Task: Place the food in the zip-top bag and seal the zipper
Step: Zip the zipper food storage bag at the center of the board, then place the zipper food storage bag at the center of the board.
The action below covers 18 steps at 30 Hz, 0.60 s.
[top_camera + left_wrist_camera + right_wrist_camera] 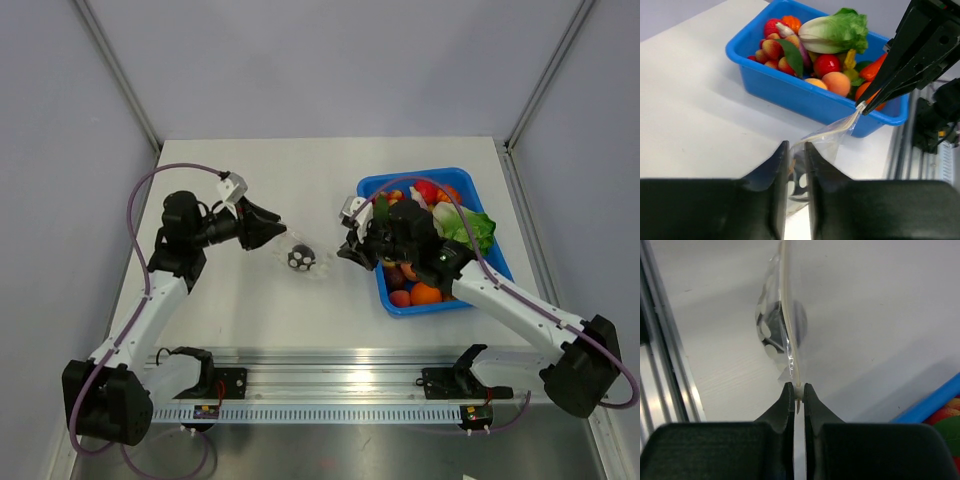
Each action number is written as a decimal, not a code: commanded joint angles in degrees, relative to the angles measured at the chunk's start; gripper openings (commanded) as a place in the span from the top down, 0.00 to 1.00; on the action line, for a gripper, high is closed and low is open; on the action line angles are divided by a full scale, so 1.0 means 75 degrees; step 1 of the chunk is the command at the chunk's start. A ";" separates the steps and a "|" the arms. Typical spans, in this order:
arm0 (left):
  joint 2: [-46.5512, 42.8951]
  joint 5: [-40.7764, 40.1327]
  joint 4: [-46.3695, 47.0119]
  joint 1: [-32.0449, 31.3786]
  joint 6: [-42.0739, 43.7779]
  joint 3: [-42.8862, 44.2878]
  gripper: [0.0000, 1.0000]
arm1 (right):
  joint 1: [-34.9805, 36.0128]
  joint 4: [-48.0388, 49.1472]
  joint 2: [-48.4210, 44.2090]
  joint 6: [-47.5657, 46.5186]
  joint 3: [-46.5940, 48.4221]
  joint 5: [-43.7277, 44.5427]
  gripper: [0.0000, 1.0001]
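The zip-top bag (318, 268) hangs in the air over mid-table with the dark round food (300, 258) inside it. My left gripper (280, 232) is opening at the bag's left end; in the left wrist view the jaws (796, 147) are parted around the clear plastic (832, 137), with the food (799, 184) dark behind them. My right gripper (345, 250) is shut on the bag's right end. In the right wrist view (796, 387) it clamps a small white piece at the end of the cream zipper (789, 325), stretched taut. The food (774, 319) shows through the bag (771, 347).
A blue tray (372, 185) full of toy fruit and a green cabbage (478, 228) stands right of the bag, just behind my right gripper; it also shows in the left wrist view (805, 97). A metal rail (330, 385) runs along the near edge.
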 commanded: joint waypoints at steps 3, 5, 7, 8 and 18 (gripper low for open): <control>0.0649 -0.0288 0.0282 0.0129 -0.0242 0.0673 0.43 | -0.0048 0.0611 0.1441 -0.0557 0.1119 0.1344 1.00; 0.0778 -0.0521 0.0177 0.0129 -0.0312 0.0988 0.23 | -0.0037 0.0822 0.1901 -0.0780 0.1473 0.1345 1.00; 0.0755 -0.1107 -0.0163 0.0141 -0.0208 0.1224 0.04 | 0.0138 0.0939 0.2475 -0.1036 0.1814 0.1438 1.00; 0.0732 -0.1306 -0.0314 0.0164 -0.0126 0.1329 0.01 | 0.0232 0.0951 0.2616 -0.1143 0.1861 0.1601 1.00; -0.0475 -0.3931 -0.1594 0.0235 -0.0217 0.1999 0.01 | 0.1673 0.1725 0.0875 -0.0582 -0.0608 0.1966 0.37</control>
